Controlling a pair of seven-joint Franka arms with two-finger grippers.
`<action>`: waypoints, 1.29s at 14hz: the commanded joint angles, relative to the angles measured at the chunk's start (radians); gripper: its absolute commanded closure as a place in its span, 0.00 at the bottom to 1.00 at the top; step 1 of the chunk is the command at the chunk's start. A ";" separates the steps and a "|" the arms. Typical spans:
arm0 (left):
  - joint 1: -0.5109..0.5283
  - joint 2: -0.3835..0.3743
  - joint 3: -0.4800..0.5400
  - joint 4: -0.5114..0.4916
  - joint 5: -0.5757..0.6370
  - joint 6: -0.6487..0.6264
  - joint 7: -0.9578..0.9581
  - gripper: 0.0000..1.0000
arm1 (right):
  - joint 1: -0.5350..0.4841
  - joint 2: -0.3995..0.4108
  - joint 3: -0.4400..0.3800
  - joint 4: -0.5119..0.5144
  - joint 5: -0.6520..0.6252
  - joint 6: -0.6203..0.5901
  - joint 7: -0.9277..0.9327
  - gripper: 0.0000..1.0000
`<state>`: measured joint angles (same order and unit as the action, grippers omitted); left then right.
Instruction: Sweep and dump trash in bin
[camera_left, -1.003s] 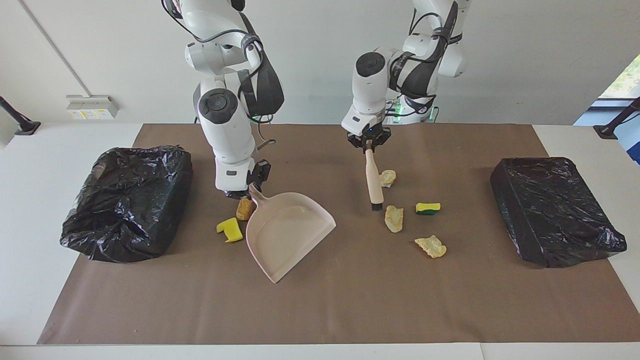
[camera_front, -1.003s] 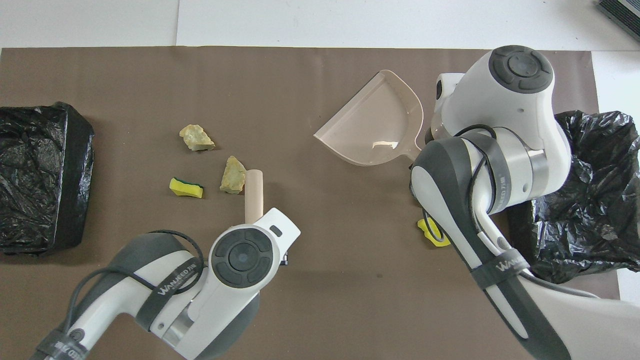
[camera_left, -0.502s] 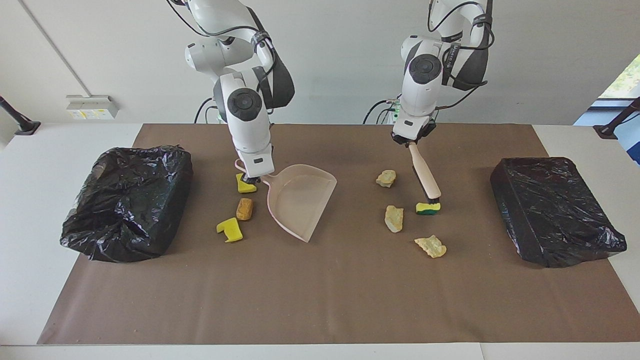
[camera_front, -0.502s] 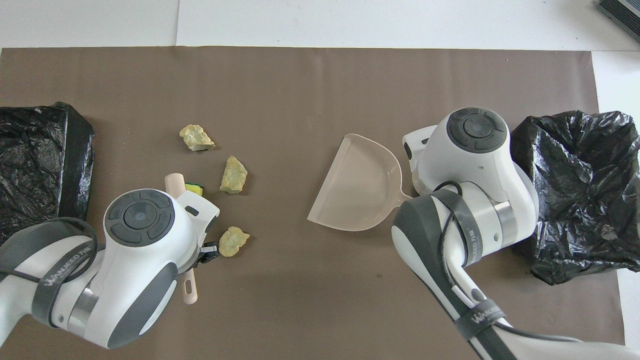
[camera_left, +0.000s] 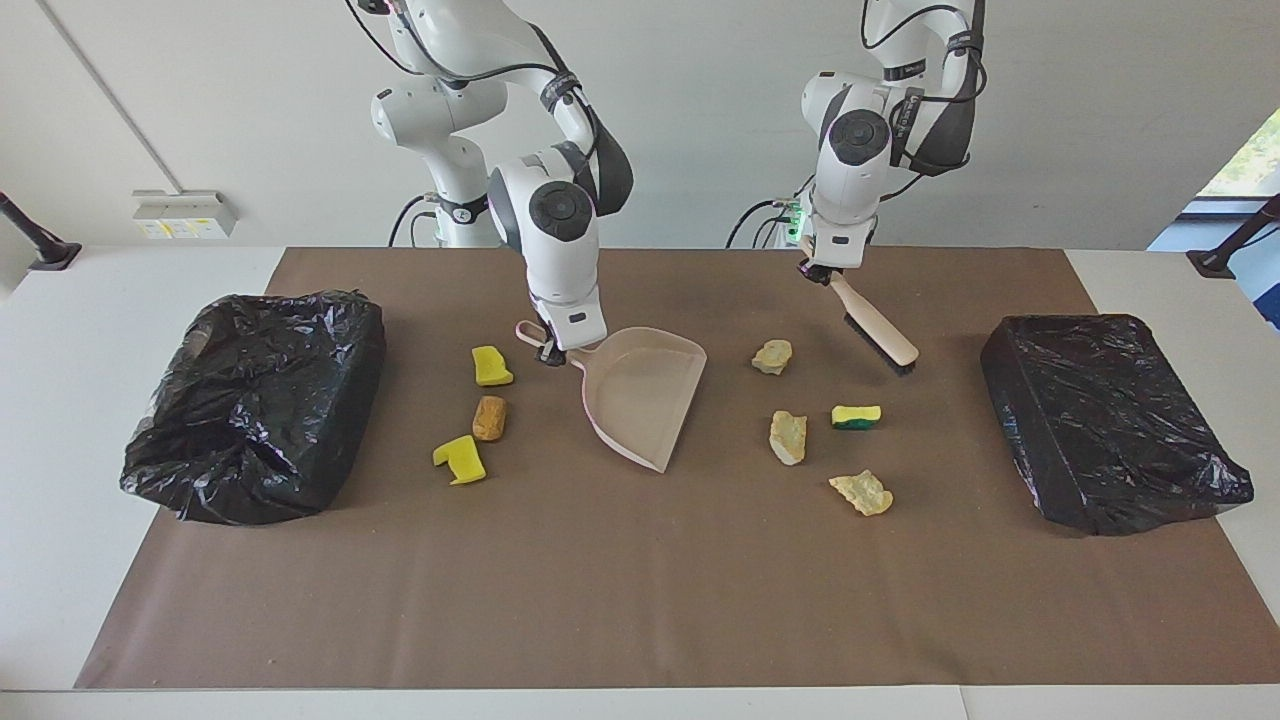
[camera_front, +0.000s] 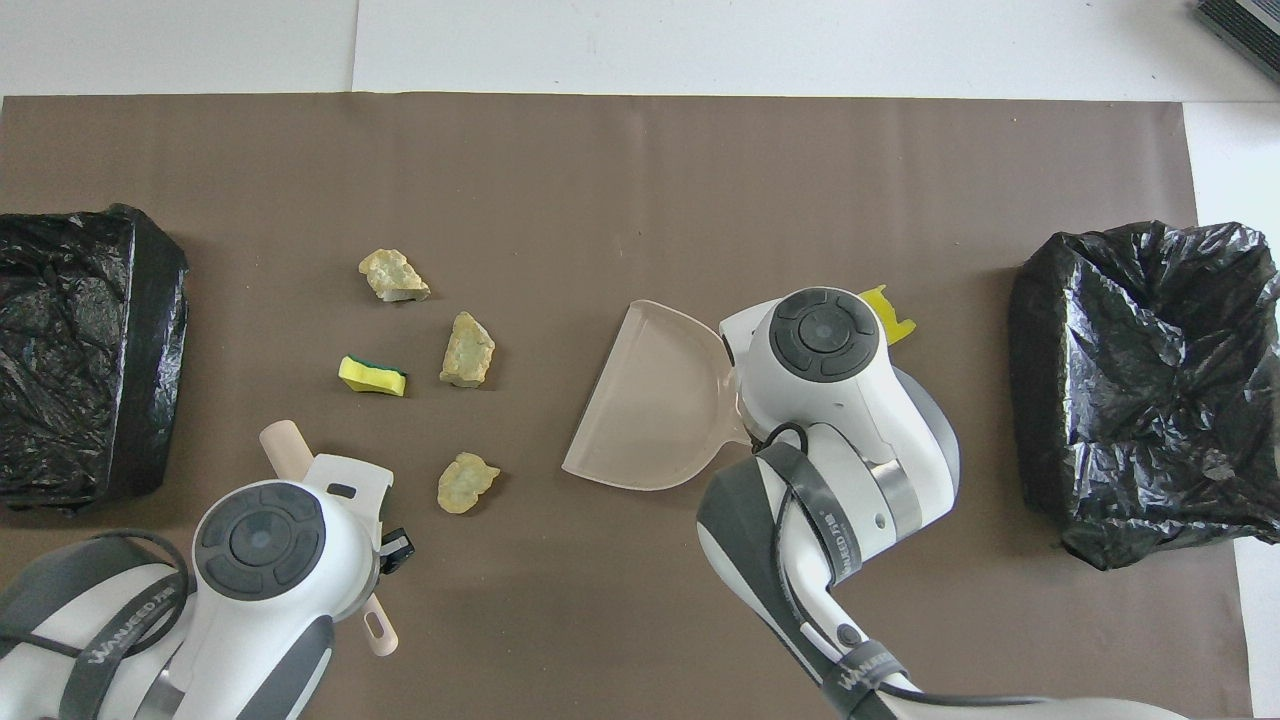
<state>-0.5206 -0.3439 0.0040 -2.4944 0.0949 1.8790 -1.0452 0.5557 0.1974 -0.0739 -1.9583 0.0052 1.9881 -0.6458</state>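
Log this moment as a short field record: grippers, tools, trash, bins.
left gripper: shut on brush handle, brush raised
right gripper: shut on dustpan handle
dustpan contents: none
trash: seven chunks on the brown mat, four toward the left arm's end, three beside the dustpan
bins: two black-lined, one at each table end

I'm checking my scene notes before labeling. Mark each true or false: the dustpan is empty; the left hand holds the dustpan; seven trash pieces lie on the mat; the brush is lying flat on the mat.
1. The dustpan is empty. True.
2. The left hand holds the dustpan. False: it holds the brush; the right hand holds the dustpan.
3. Seven trash pieces lie on the mat. True.
4. The brush lies flat on the mat. False: it is held tilted above it.
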 joint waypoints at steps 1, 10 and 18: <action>-0.081 0.006 0.001 -0.041 -0.065 0.072 -0.072 1.00 | 0.041 0.002 0.002 -0.065 -0.010 0.106 0.090 1.00; -0.142 0.238 0.002 0.096 -0.293 0.348 -0.060 1.00 | 0.041 0.002 0.002 -0.073 -0.017 0.090 0.081 1.00; -0.162 0.250 0.001 0.114 -0.310 0.379 0.674 1.00 | 0.049 -0.015 0.003 -0.041 -0.085 -0.087 0.228 1.00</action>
<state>-0.6538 -0.0905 -0.0040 -2.3834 -0.1972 2.2589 -0.5520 0.6001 0.2014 -0.0742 -1.9955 -0.0341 1.9634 -0.5054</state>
